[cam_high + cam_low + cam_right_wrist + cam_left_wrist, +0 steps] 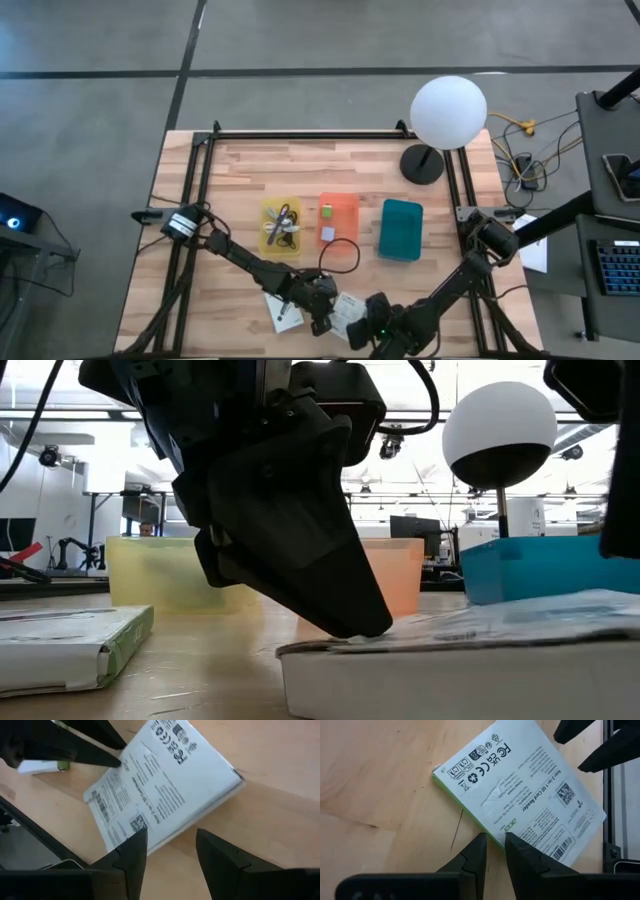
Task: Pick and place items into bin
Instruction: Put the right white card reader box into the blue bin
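Observation:
Two white cards with dark print lie flat near the table's near edge. One (281, 312) (70, 645) lies to the left. The other (347, 310) (520, 795) (160, 790) has a green side and lies between both grippers. My left gripper (322, 315) (494, 840) stands over this card's left long edge, its fingers a narrow gap apart. My right gripper (372, 325) (170, 850) hovers open over the card's right edge, touching nothing. The yellow bin (281, 228) holds a dark cable. The orange bin (338, 220) holds a tiny green cube. My left gripper comes down slanting from above at the card's green long edge (492, 831), its fingers straddling it. One fingertip (512, 842) is over the white top face, the other over the wood beside it. In the low view its tip (365, 628) rests on the card's top beside that edge. The card lies flat.
A teal bin (401, 230) stands right of the orange one. The white globe lamp (449, 112) stands on its round base at the far right corner. A black frame rail (607, 820) runs along the near edge, close to the card.

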`<state>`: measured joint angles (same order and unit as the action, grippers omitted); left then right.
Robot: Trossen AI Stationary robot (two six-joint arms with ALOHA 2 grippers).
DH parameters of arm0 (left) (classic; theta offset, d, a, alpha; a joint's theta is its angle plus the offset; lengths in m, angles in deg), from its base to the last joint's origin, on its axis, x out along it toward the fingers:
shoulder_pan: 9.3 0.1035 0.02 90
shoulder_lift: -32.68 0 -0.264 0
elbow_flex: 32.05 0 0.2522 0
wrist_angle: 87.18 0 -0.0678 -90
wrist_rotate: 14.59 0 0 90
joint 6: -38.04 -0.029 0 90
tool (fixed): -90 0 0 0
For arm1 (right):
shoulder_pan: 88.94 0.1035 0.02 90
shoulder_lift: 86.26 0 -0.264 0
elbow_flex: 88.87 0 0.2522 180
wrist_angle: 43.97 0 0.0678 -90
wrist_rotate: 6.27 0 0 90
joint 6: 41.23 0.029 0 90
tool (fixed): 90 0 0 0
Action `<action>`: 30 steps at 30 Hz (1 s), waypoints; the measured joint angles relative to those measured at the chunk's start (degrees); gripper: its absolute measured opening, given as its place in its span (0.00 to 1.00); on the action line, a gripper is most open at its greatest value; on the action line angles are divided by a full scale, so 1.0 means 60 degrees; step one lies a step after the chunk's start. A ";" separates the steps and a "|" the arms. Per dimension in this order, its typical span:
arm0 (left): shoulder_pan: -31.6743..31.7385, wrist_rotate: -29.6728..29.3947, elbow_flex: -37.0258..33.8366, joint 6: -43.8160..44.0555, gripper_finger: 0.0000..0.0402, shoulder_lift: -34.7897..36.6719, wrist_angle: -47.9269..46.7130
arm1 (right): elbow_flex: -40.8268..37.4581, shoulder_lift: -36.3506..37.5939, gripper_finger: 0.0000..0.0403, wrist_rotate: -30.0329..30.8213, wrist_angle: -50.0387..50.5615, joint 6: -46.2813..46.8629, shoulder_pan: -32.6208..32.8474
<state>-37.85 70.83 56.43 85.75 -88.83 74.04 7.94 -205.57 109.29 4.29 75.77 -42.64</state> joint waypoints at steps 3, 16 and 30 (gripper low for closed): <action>-0.0003 0.0004 -0.0003 0.0000 0.13 -0.0003 -0.0090 | 0.0000 0.0000 0.39 -0.0014 -0.0101 0.0016 -0.0022; -0.0023 0.0085 -0.0135 0.0007 0.13 -0.0004 -0.0236 | -0.0040 -0.0395 0.39 -0.0076 -0.0566 -0.0276 -0.0543; -0.0135 0.0114 -0.0531 0.0506 0.13 0.0000 -0.0006 | 0.0029 -0.0368 0.39 0.0232 -0.0788 -0.0791 -0.0764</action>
<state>-38.66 71.52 53.24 88.78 -88.83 74.00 8.11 -207.78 110.68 -0.44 71.02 -47.22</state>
